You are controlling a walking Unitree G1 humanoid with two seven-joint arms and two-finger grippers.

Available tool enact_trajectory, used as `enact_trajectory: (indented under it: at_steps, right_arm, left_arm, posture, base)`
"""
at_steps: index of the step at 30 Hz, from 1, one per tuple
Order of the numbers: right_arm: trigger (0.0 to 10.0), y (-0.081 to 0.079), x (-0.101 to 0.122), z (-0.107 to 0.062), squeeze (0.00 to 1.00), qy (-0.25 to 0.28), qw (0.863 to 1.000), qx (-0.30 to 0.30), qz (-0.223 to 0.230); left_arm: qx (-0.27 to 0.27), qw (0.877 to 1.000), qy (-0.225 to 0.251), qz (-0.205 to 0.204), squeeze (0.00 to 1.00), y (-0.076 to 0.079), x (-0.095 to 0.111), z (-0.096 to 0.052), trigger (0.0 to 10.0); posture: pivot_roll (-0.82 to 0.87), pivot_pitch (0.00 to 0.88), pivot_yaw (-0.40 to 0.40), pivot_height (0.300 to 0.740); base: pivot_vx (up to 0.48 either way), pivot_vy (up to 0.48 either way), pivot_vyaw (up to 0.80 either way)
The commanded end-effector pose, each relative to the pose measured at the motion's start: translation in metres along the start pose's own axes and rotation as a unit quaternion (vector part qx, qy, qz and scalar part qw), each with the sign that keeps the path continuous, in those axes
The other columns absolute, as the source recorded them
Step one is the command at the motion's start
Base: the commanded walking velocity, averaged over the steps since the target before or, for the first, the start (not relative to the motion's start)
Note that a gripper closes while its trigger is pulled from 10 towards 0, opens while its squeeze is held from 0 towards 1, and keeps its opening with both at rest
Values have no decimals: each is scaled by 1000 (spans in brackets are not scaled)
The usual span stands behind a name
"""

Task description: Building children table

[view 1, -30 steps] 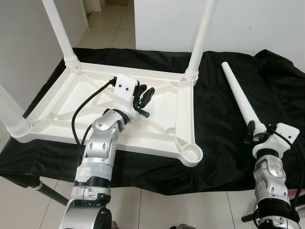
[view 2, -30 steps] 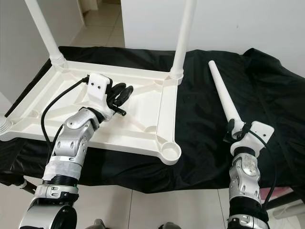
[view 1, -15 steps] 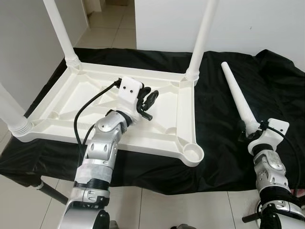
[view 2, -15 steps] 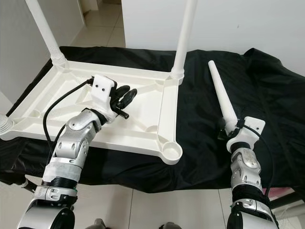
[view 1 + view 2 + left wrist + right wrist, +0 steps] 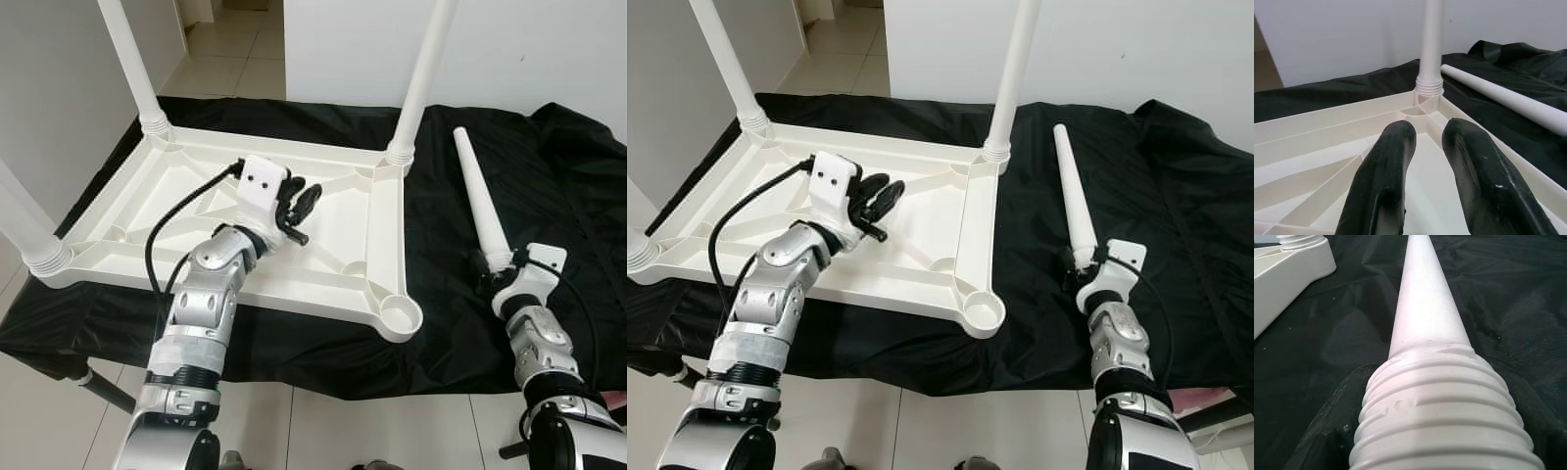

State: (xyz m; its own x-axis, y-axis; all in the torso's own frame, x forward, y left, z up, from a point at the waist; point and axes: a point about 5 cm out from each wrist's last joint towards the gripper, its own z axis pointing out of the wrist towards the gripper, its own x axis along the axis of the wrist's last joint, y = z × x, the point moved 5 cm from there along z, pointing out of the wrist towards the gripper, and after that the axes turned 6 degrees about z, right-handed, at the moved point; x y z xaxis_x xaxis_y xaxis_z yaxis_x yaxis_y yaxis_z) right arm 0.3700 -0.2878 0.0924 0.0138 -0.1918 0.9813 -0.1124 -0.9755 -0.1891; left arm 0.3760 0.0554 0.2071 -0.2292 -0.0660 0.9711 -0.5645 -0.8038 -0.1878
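The white table top [image 5: 294,152] lies upside down on a black cloth. Legs stand in its far left [image 5: 127,59], far right [image 5: 421,78] and near left [image 5: 24,225] corners. The near right corner socket [image 5: 397,313] holds nothing. A loose white leg [image 5: 477,201] lies on the cloth to the right. My right gripper [image 5: 493,264] is shut on its threaded end [image 5: 1444,401], with black fingers [image 5: 1327,431] on either side. Over the middle of the table's underside, my left gripper [image 5: 302,201] is open and holds nothing, its fingers [image 5: 1391,161] pointing at the far right leg.
The black cloth [image 5: 549,176] covers the low work surface, bunching at the right. White walls stand behind and to the left, and a tiled floor [image 5: 235,59] leads away at the back. A dark tube [image 5: 103,390] sticks out below the near left edge.
My right gripper has moved left toward the table, swinging the leg's threaded end with it. The left gripper has stayed over the table's underside with only a small shift.
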Motion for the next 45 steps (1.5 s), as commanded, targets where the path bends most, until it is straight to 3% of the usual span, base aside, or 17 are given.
enact_trajectory:
  at_steps: [1,5,8,9,14,19,21,23,27,28,29,30,32,33,38,45]
  right_arm:
    - [0,-7,-8,-1,0,-9,1000,11,3]
    - [0,-12,-9,0,0,-2,1000,20,11]
    - [0,-26,2,1,0,48,999,19,5]
    - [10000,-29,7,1,0,66,998,8,-3]
    - [10000,-41,20,0,0,116,993,12,0]
    - [10000,-72,60,-1,0,211,976,53,13]
    - [10000,-72,60,-1,0,211,976,53,13]
    - [10000,-86,88,0,0,255,964,74,29]
    - [10000,-95,108,0,0,286,954,89,27]
    - [10000,-103,126,-1,0,314,944,99,16]
    - [10000,-103,126,-1,0,314,944,99,16]
    - [10000,-116,157,-6,0,366,924,114,2]
    - [10000,-126,185,-13,0,410,904,123,-2]
    - [10000,-126,185,-13,0,410,904,123,-2]
    - [10000,-140,221,-27,0,467,873,140,0]
    - [10000,-153,230,-37,0,480,862,166,-5]
  left_arm:
    - [22,1000,3,5,0,-5,4,0,10000]
    - [23,1000,3,5,0,-5,4,1,10000]
    - [25,1000,4,5,0,-6,5,2,10000]
    - [26,1000,5,4,0,-6,5,2,10000]
    - [29,1000,6,1,0,-6,5,3,10000]
    - [32,999,13,1,0,-9,9,5,10000]
    - [32,999,13,1,0,-9,9,5,10000]
    - [36,999,17,4,0,-13,11,6,10000]
    - [38,999,19,4,0,-15,12,6,10000]
    - [38,999,20,5,0,-15,13,7,10000]
    - [38,999,20,5,0,-15,13,7,10000]
    - [36,999,22,7,0,-16,15,8,10000]
    - [33,999,23,10,0,-15,16,10,10000]
    - [33,999,23,10,0,-15,16,10,10000]
    - [28,999,25,12,0,-12,17,11,10000]
    - [23,999,27,11,0,-11,17,11,10000]
  posture:
    - [0,14,-6,740]
    - [-1,11,-7,740]
    - [-2,7,-11,740]
    - [-2,4,-14,740]
    - [0,0,-18,740]
    - [1,0,-25,740]
    - [1,0,-25,740]
    - [0,0,-25,740]
    - [0,0,-22,740]
    - [-1,0,-21,740]
    - [-1,0,-21,740]
    - [-2,0,-17,740]
    - [-3,0,-16,740]
    - [-3,0,-16,740]
    - [2,0,-14,740]
    - [5,0,-12,740]
  base:
    - [0,0,0]
    - [0,0,0]
    - [0,0,0]
    - [0,0,0]
    - [0,0,0]
    - [0,0,0]
    - [0,0,0]
    - [0,0,0]
    - [0,0,0]
    - [0,0,0]
    - [0,0,0]
    - [0,0,0]
    - [0,0,0]
    - [0,0,0]
    - [0,0,0]
    - [0,0,0]
